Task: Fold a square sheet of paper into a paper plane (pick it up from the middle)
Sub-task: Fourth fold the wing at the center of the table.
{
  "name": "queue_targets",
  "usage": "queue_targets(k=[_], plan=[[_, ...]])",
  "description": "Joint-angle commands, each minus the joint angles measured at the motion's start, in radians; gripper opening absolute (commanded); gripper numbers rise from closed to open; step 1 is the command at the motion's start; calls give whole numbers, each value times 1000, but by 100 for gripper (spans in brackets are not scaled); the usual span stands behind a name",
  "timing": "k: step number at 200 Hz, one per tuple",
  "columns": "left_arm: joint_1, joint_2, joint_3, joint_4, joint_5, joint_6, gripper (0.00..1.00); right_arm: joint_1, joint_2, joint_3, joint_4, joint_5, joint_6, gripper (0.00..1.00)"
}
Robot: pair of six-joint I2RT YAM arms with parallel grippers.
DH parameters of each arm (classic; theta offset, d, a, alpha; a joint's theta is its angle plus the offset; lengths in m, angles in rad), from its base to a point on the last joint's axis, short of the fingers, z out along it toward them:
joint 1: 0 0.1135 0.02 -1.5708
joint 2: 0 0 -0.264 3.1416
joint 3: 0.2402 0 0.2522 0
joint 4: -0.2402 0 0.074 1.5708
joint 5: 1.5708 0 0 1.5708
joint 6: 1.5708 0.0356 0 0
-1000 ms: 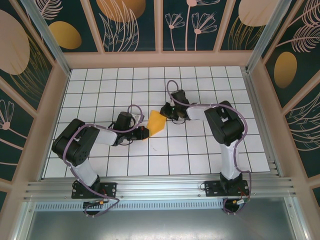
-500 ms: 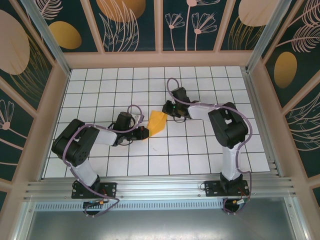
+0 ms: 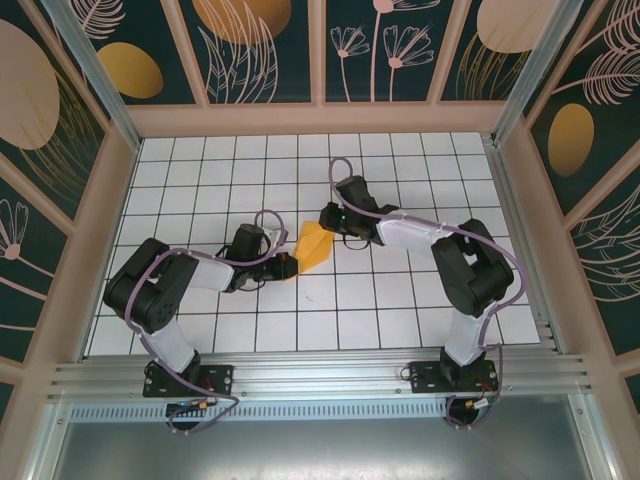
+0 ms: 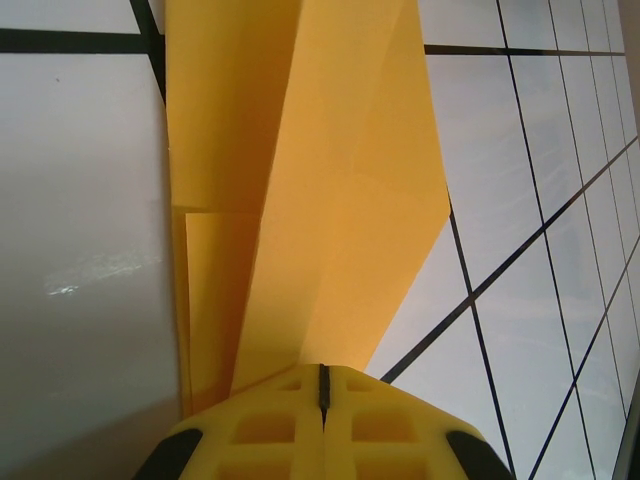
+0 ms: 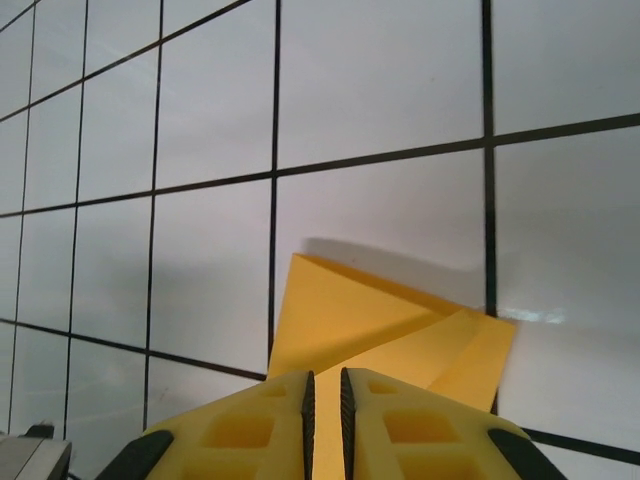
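The left hand (image 4: 322,382) stays clamped on the near corner of the folded sheet of paper (image 3: 316,244), which looks about as wide as before. At its far edge the right hand (image 5: 324,388) has risen, fingers a slit apart; I cannot tell whether it grips. Bare table (image 3: 400,300) lies all round.

The paper (image 3: 315,246) lies mid-table (image 3: 400,300), between the grippers: the left gripper (image 3: 290,266) at its near left corner, the right gripper (image 3: 326,220) at its far right edge.
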Motion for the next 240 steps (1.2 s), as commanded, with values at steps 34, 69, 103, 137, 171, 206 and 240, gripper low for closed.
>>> queue_targets(k=[34, 69, 103, 137, 171, 206, 240], plan=[[3, 31, -54, -212, -73, 7, 0, 64, 110, 2, 159, -204, 57, 15], [3, 14, -52, -225, -80, 9, 0, 69, 211, 13, 160, -181, 88, 12], [3, -4, -60, -234, -84, 6, 0, 62, 275, 13, 116, -121, 84, 9], [3, -52, -69, -268, -104, 9, 0, 56, 286, 14, 101, -111, 64, 9], [3, -68, -99, -265, -106, -10, 0, 48, 280, 17, 95, -115, 50, 9], [4, -81, -116, -266, -121, -24, 0, 45, 281, 23, 87, -117, 38, 9], [8, -99, -139, -258, -120, -56, 0, 39, 284, 23, 85, -122, 30, 8]])
